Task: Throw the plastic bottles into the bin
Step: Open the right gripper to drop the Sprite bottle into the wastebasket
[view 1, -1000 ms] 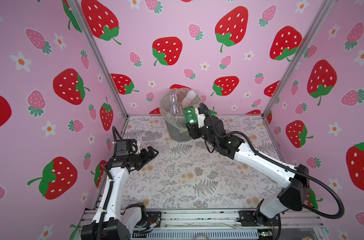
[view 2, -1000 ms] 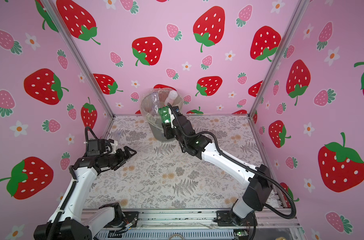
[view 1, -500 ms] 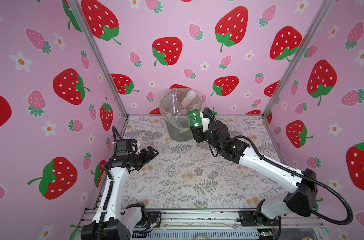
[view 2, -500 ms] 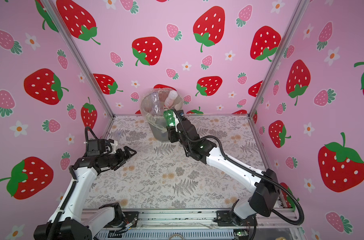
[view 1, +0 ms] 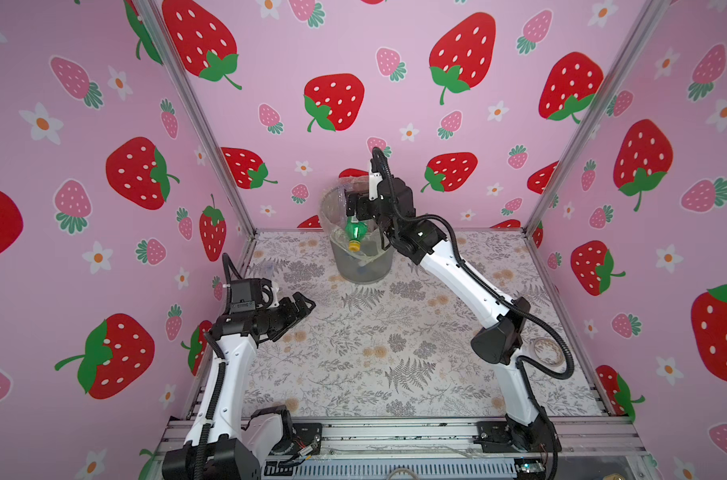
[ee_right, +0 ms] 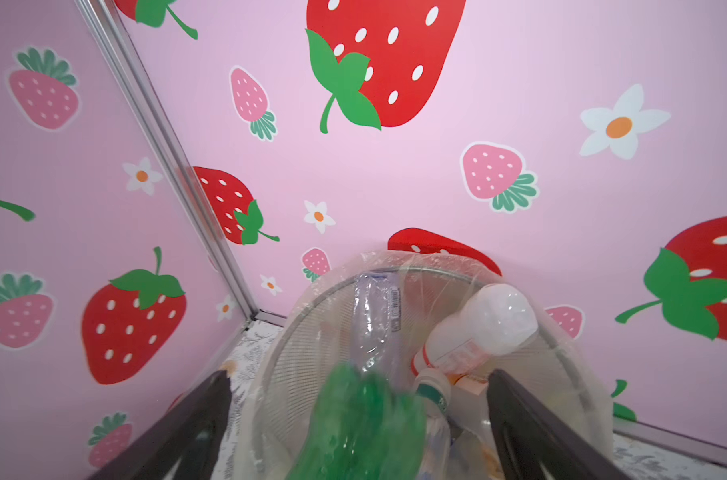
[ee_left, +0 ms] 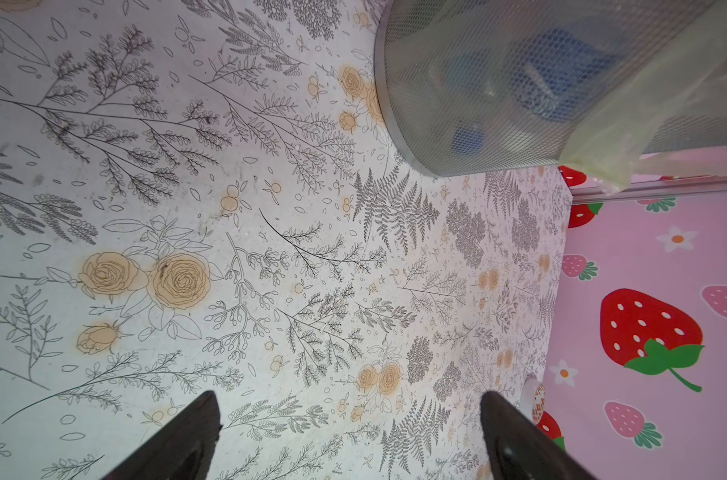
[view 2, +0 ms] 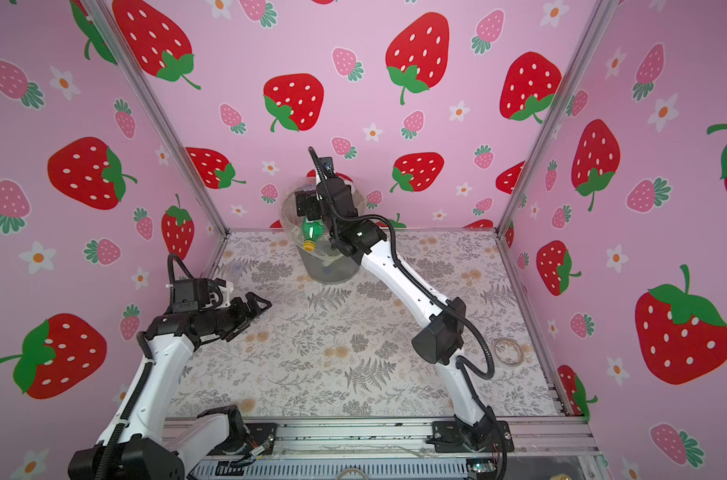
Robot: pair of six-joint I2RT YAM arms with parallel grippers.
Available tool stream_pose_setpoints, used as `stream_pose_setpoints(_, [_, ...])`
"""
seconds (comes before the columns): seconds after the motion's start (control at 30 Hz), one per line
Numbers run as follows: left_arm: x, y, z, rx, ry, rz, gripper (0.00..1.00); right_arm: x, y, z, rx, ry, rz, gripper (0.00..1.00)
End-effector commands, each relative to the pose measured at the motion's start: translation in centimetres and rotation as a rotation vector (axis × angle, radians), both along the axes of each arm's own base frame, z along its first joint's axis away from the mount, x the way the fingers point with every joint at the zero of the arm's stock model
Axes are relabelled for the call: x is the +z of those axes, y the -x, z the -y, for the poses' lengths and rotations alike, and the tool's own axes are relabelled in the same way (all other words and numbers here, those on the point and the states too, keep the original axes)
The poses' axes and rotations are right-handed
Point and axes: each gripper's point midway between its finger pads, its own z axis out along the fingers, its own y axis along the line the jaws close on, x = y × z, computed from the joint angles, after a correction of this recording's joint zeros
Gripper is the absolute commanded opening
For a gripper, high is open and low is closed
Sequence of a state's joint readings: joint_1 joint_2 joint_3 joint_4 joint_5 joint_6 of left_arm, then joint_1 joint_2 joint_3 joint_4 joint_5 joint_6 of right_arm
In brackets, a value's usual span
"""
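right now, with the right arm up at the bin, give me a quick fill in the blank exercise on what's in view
1. The green bottle in the mouth of the bin, neck down, has a ____ cap.
2. The right gripper is above the bin with its jaws ____.
3. The left gripper hovers open over the table and holds ____.

Missing words: yellow; open; nothing.

The bottle (view 1: pixel 355 228) is green, its cap (view 1: pixel 354 246) yellow, the bin (view 1: pixel 366 272) grey, walls (view 1: pixel 270 62) strawberry-printed pink.
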State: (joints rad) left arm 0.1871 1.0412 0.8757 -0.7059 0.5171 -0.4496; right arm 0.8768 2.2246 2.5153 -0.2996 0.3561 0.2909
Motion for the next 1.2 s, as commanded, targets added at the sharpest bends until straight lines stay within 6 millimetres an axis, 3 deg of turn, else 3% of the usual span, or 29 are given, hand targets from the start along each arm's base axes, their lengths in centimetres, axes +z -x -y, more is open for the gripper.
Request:
stream_pose_setpoints(0.0, [0.4,0.0,0.0,-0.006,0.006,0.018,0.99,0.3,0.1,1.6,-0.022,0.024,-0.02,0.99])
stream_pose_setpoints(0.27, [0.4,-0.1,0.1,-0.008,0.023,0.02,0.99,0.9,2.6,4.3,-0.013,0.004,-0.023,0.99])
stream_pose_setpoints(0.4, [0.4,-0.2,0.2,-0.009,0.03,0.022,0.99,0.5,3.4,4.5,0.007,0.027,-0.047,0.99])
stream_pose_setpoints(0.9, [0.4,-0.1,0.0,-0.004,0.024,0.021,0.99,-3.3,4.3,1.3,0.1,0.04,-0.135,0.99])
stream_pose_setpoints(1.17, [0.4,-0.1,0.0,-0.001,0.023,0.02,0.99,-5.3,5.9,3.1,0.105,0.039,-0.161,0.99])
